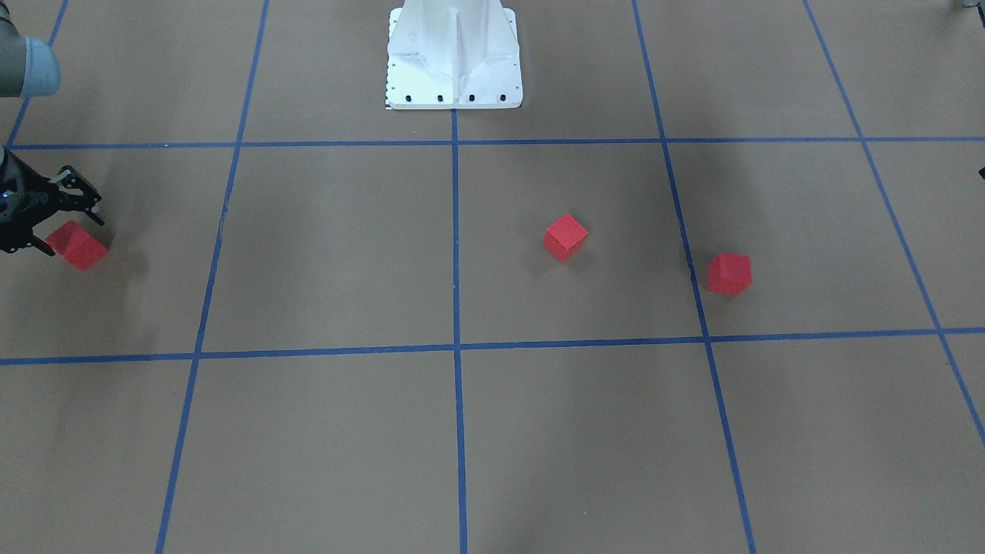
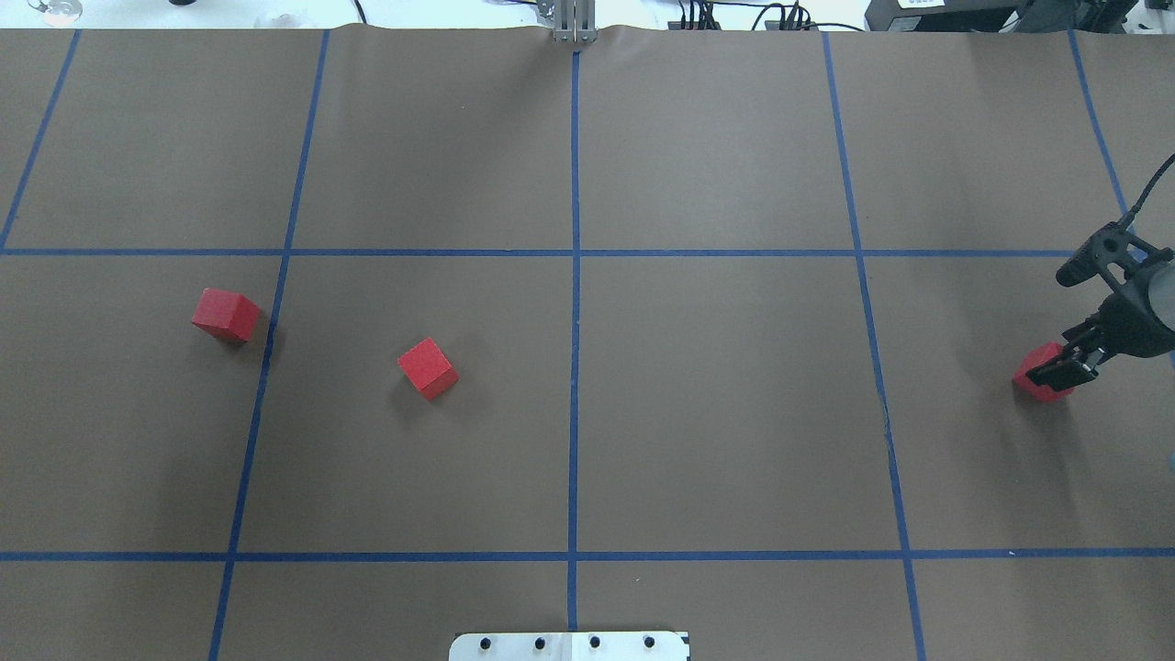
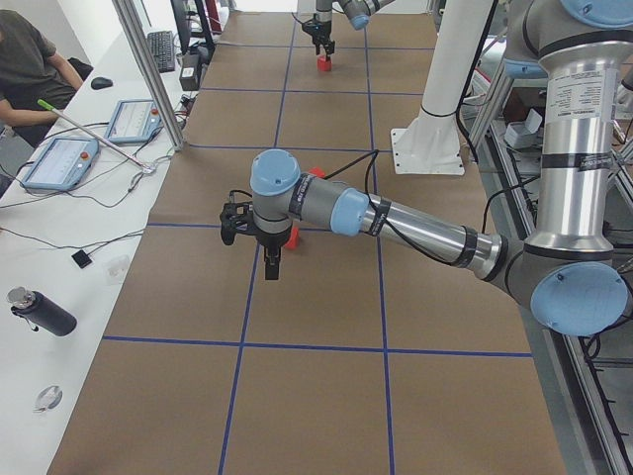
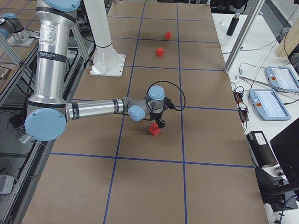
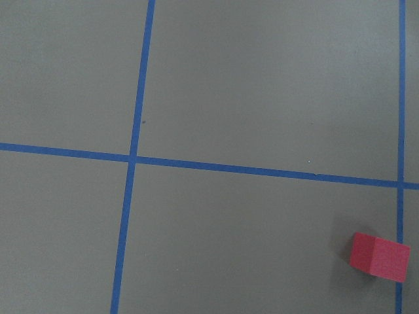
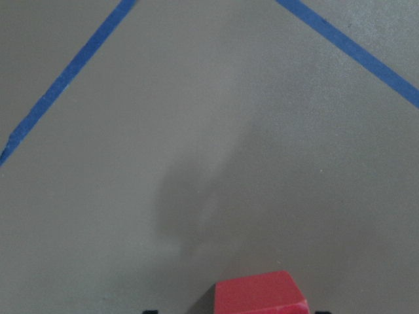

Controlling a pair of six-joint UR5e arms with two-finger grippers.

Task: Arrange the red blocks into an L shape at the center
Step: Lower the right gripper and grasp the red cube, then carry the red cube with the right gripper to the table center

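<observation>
Three blocks: red cubes, all apart, none yet at the center; listed here left to right as the overhead view shows them.
Left block (image 2: pixel 225 315): just left of a blue grid line, well away from the middle line.
Mid block (image 2: pixel 428 368): between that line and the middle line, turned askew to the grid.
Center (image 2: pixel 575 404): the middle blue line on the brown tabletop (image 2: pixel 716 413); no block on it.
Right block (image 2: pixel 1041 378): far out by the edge, under the right gripper.
Left gripper (image 3: pixel 272 262): hangs above the tabletop near the left two blocks, holding nothing that I can see; whether its jaws are apart or closed I cannot tell.
Right gripper (image 2: pixel 1065 369): low over the right block, jaws spread and straddling it, seemingly not closed on it yet.
Step in hand: the grasp of the right block, first leg of the gather, by my reading.
Next move: likely closing squarely on two flat faces, lifting, then a long carry to the middle line.
</observation>
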